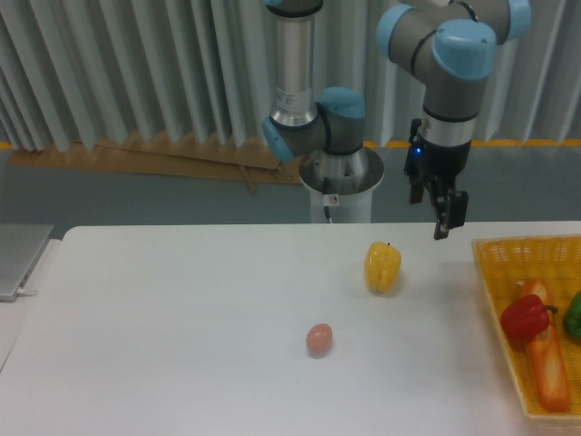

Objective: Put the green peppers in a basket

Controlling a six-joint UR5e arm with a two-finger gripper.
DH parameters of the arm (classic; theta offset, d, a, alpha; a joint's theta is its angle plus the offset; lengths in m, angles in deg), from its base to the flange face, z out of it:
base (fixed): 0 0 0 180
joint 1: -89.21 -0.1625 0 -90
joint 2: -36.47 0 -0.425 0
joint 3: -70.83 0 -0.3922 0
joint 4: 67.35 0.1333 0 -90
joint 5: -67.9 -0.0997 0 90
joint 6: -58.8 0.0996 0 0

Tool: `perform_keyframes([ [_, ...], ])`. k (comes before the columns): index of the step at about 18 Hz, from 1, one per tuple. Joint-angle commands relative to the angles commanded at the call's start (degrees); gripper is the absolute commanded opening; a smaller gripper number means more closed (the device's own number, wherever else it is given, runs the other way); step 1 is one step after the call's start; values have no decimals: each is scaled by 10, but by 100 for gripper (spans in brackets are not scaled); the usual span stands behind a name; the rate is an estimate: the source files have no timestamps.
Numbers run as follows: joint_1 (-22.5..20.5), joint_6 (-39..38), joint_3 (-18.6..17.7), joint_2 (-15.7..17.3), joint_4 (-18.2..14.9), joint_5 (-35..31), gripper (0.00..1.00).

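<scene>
In the fixed camera view the gripper (439,211) hangs above the tabletop (182,318), between the yellow bell pepper (382,267) and the basket (495,263); its fingers hold nothing, and how far apart they stand I cannot tell. The green pepper (573,315) lies in the basket at the right edge, beside a red bell pepper (524,317). A small pinkish egg-shaped thing (319,339) sits mid-tabletop

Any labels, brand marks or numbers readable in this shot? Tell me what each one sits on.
None can be read.
Robot base: a small dark mark on its front, too small to tell whether it is text.
Gripper, basket, green pepper, yellow pepper: no print visible.
</scene>
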Motion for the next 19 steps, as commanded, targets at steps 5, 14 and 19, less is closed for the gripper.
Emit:
perform_keyframes([
  [5, 33, -11, 0, 6, 1, -5, 100],
  [14, 55, -18, 1, -1, 13, 14, 100],
  [19, 57, -14, -1, -7, 18, 52, 100],
])
